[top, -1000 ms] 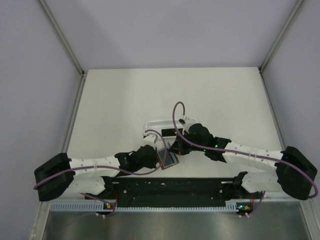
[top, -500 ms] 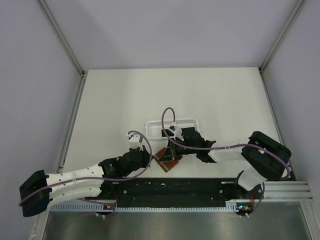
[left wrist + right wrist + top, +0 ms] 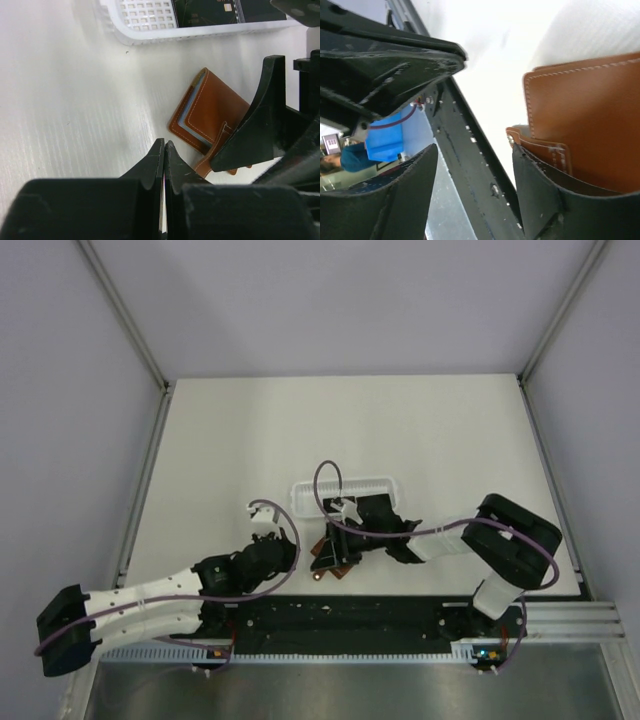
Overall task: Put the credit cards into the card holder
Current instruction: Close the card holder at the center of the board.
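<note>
You're at the opening step: the card holder (image 3: 210, 112) lies folded on the worktop (image 3: 65, 100), at 6 o'clock of the white basket (image 3: 150, 30), where the credit cards (image 3: 205, 12) wait. Your right gripper (image 3: 475, 150) stands wide, one finger down at the clasp tab (image 3: 540, 145) and nothing between the jaws. Your left gripper (image 3: 164, 145), at 9 o'clock of the holder, is pressed closed with nothing visibly held.

As I judge it, the next move calls for lifting the flap and pinning it open, then fetching one card.

No brand or writing can be read; one card shows only a small light square.
</note>
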You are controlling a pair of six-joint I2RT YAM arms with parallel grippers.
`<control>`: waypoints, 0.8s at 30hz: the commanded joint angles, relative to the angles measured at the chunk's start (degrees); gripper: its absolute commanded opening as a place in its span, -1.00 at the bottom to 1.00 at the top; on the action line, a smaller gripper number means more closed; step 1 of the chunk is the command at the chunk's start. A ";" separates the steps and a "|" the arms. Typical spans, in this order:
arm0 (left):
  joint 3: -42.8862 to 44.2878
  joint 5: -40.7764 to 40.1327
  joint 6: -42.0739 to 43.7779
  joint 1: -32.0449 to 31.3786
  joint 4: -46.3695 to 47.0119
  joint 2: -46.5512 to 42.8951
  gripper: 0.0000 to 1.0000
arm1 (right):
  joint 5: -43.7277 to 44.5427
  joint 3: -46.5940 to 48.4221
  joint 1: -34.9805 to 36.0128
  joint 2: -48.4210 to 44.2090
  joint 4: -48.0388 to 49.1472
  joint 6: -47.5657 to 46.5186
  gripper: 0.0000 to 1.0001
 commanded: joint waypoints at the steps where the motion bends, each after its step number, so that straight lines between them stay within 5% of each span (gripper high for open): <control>1: 3.03 -2.29 1.22 0.14 0.03 -0.20 -1.00 | -0.67 3.69 0.56 -6.46 -2.67 -3.29 0.26; 6: 4.96 -2.37 2.89 0.14 0.56 1.20 -1.00 | 5.29 4.22 -0.05 -13.32 -11.44 -7.59 0.13; 13: 9.53 -0.35 8.60 0.14 4.34 2.52 -1.00 | 26.39 5.80 -0.93 -18.42 -30.62 -15.85 -0.19; 24: 14.64 8.60 13.79 0.06 12.94 11.48 -1.00 | 20.78 3.26 -1.02 -10.17 -24.66 -14.37 -0.57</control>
